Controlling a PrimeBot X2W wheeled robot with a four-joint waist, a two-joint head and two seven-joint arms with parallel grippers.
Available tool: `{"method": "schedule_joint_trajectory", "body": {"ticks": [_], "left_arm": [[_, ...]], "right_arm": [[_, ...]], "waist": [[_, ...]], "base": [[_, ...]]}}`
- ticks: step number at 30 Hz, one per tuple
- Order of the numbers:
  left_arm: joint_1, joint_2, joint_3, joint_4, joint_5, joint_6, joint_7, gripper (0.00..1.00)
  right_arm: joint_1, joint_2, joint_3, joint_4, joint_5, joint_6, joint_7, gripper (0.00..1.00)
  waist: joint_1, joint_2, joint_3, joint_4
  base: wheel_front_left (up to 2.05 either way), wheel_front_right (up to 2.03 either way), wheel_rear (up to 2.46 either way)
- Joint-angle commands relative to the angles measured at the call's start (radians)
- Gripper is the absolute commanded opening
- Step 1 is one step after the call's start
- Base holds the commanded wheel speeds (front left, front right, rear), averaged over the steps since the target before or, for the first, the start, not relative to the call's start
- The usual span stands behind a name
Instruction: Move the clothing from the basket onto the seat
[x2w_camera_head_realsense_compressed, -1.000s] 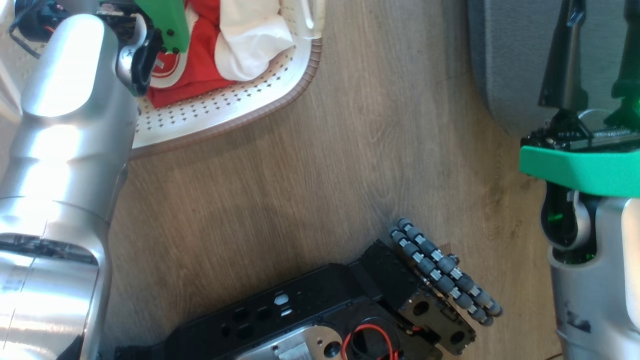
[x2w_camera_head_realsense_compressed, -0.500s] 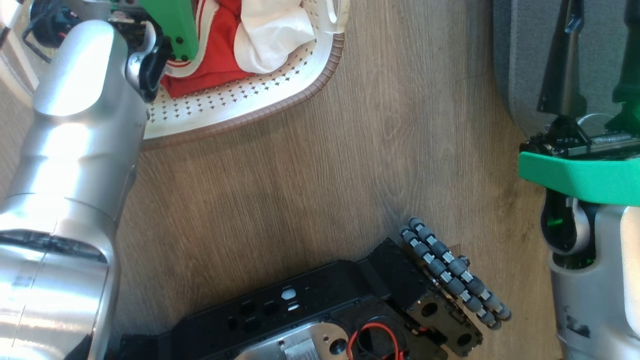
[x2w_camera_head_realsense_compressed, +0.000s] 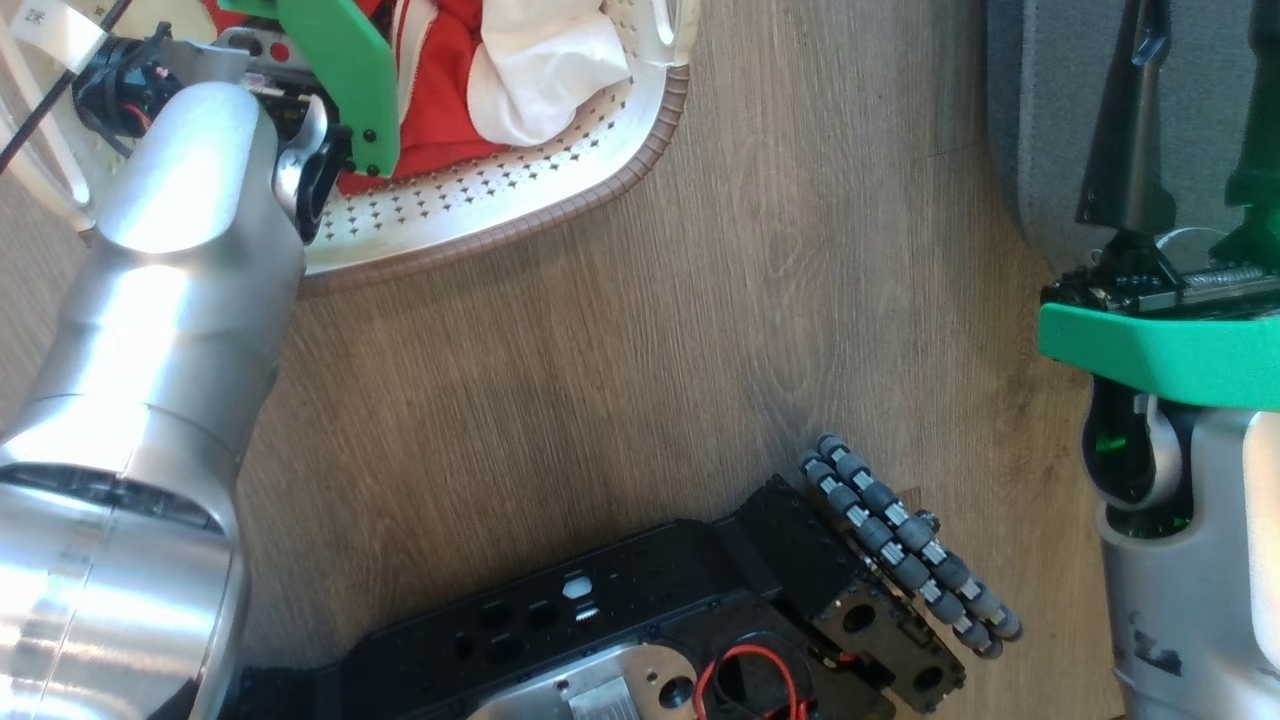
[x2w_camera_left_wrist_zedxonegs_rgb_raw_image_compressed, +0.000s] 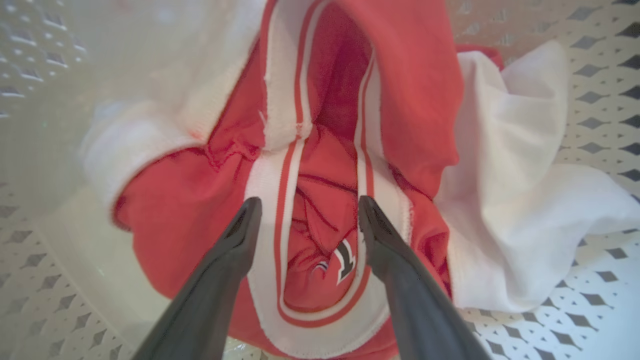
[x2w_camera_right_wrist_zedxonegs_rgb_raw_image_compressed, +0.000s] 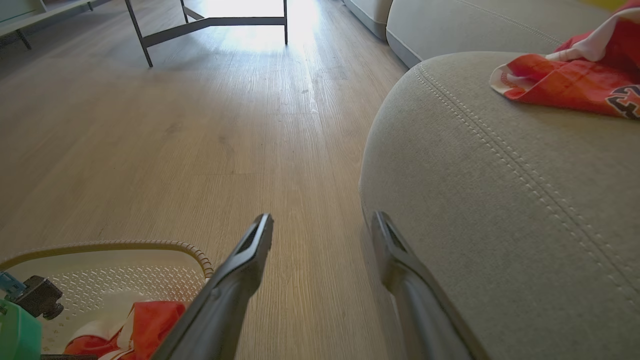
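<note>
While L gripper hangs released astride clothing mid-frame w/in basket walls, R gripper gapes empty lower-centre: bare floor left, seat edge right.

We see right gripper, fingers apart, over floor btwn basket & seat; red clothing lies on seat, prob. more in basket.

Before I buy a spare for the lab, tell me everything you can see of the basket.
The basket is cream plastic with diamond-perforated walls, a brown woven-look rim and a white handle slot. It stands on the wood floor, holding a red striped garment and a white cloth. The left pincer reaches inside, open over the garment.
</note>
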Motion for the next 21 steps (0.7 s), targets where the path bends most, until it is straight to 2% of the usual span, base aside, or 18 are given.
{"method": "schedule_joint_trajectory", "body": {"ticks": [1,12,21], "left_arm": [[0.027,0.01,0.005,-0.009,0.013,0.007,-0.003,1.0],[0.036,0.019,-0.029,0.026,0.029,0.022,-0.022,1.0],[0.044,0.014,-0.036,0.044,0.015,0.013,-0.039,1.0]], "right_arm": [[0.058,-0.001,0.008,-0.027,0.009,0.007,-0.005,1.0],[0.067,-0.001,0.005,-0.031,0.0,0.007,-0.005,1.0],[0.077,-0.001,0.003,-0.04,-0.023,0.007,-0.005,1.0]], "waist": [[0.0,0.0,0.0,0.001],[0.0,0.0,0.005,0.011],[0.0,0.0,0.012,0.033]], "base": [[0.0,0.0,0.0],[0.0,0.0,0.0],[0.0,0.0,0.0]]}}
